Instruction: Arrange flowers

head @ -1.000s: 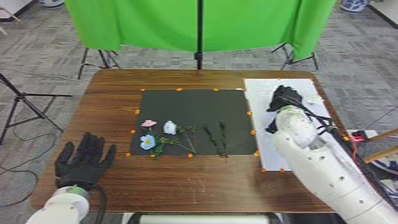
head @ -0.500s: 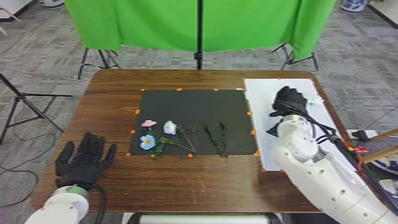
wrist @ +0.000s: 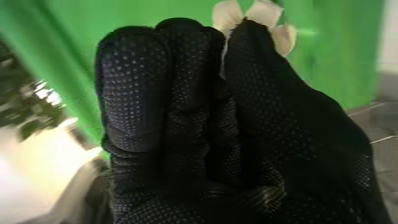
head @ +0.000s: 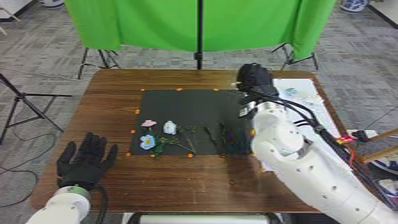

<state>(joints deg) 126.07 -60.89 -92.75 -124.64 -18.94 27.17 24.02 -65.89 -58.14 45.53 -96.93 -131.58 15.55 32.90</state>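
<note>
The right hand [head: 255,78] is closed in a pinch: in the right wrist view its thumb lies against the long, nearly straight fingers, and a pale flower [wrist: 264,14] is gripped between them. Cream petals fan out past the thumb's tip, spread apart and slightly cupped, with the green cloth [wrist: 351,50] behind them; the rest of the bloom is hidden by the glove. In the head view this hand is by the far right corner of the dark mat [head: 182,107], near the white sheet [head: 302,90].

On the near half of the mat lie more flowers. The pink flower [head: 149,123] is small, the white flower [head: 170,128] sits just beside it, and the light blue flower [head: 147,142], opened flat with a pale centre, is nearer the robot. Green leaves [head: 163,142] lie next to the blue one, with a thin stem slanting off toward the right. Farther right, two dark green stems [head: 211,137] lie roughly side by side, pointing away from the robot.

The left hand [head: 80,167] is open at the left part of the brown wooden surface [head: 178,185], fingers extended and a little apart, pointing away from the robot, well apart from the right hand.
</note>
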